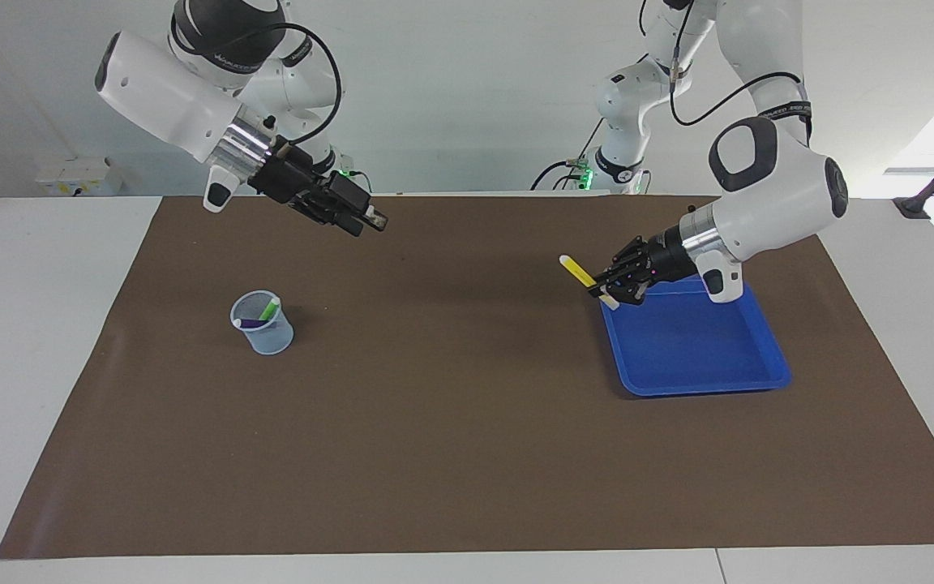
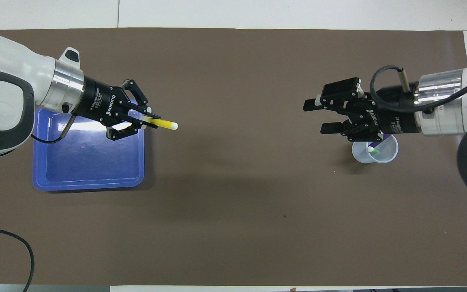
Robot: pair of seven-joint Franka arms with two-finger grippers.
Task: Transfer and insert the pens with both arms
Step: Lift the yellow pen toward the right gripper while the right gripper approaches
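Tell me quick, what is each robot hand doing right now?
Left gripper: closed on the yellow pen, raised over the edge of the blue tray.
Right gripper: open, holding nothing, raised over the mat.

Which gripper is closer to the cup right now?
Right. The right gripper hangs open in the air high above the mat. The left gripper, holding the yellow pen, is over the blue tray's edge.
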